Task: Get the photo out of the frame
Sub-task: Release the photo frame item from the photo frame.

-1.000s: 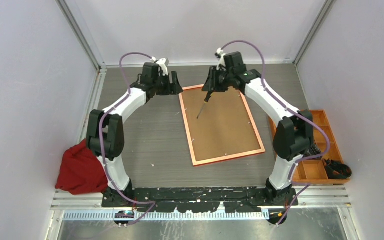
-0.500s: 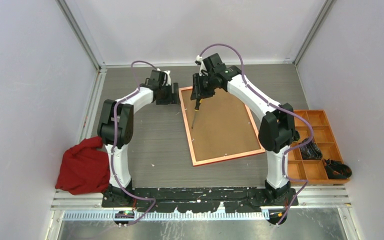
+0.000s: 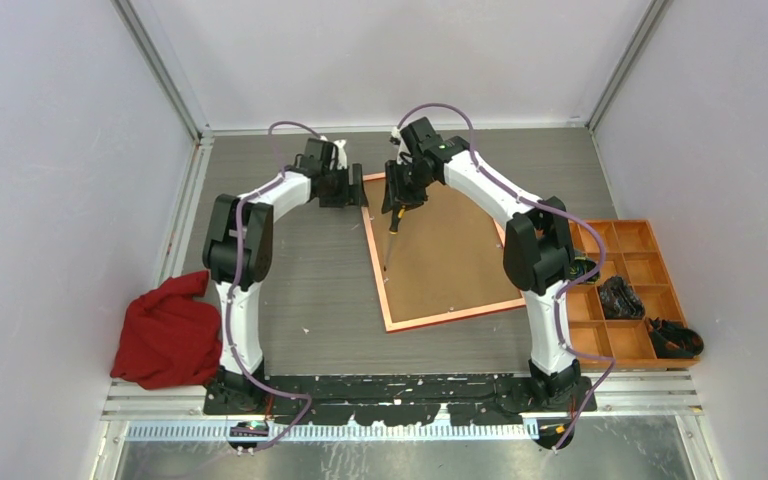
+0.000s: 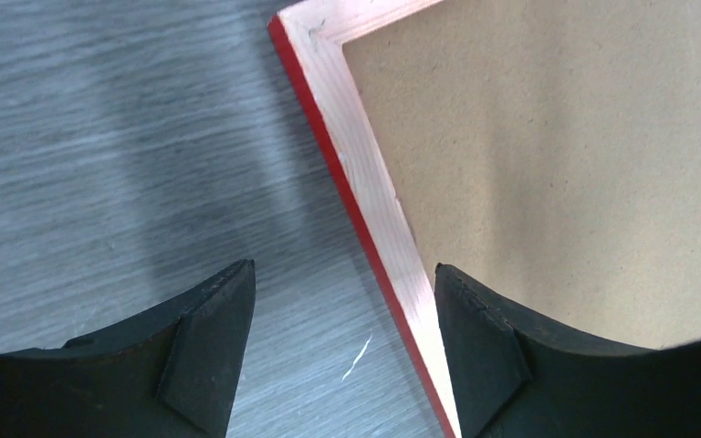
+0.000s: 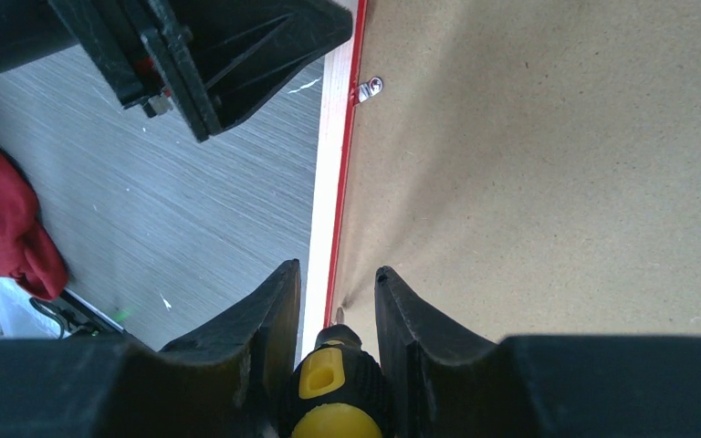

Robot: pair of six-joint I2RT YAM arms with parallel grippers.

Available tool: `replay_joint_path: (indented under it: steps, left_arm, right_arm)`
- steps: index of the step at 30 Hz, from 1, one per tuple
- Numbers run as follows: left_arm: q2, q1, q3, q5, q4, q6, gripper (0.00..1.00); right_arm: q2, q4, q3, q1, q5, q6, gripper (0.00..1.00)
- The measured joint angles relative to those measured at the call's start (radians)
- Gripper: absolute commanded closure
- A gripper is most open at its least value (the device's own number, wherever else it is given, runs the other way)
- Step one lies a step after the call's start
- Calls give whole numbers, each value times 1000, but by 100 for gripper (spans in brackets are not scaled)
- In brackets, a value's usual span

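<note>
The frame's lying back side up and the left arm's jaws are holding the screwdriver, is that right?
Not quite: the screwdriver is in the right arm's jaws, as the right wrist view shows. The frame does lie back side up.

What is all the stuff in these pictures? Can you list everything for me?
frame: one, red, face down mid-table
backing board: one, brown, inside the frame
metal clip: one seen clearly, silver, at the frame's inner edge
screwdriver: one, yellow and black, tip by the frame's left rail
cloth: one, dark red, near left
tray: one, orange, right side, black bits inside
table: one, grey
left fingers: black, open, either side of the frame's rail
right fingers: black, shut on the screwdriver
</note>
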Motion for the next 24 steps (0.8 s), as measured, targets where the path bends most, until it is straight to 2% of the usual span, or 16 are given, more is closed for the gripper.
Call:
replay_joint_path:
  steps: [3,9,20,24]
  left_arm:
    - [29,-1,38,10,-6,0,28]
    - [78,-2,105,22,-12,0,40]
    - [124,-11,150,54,-13,-5,73]
    - [130,-13,158,60,-14,-10,76]
  right_arm:
    - [1,-3,4,0,-13,6,99]
    - [16,-26,34,3,-35,7,99]
    - [33,-89,45,46,-25,-3,99]
    - [45,-93,45,49,-26,-2,99]
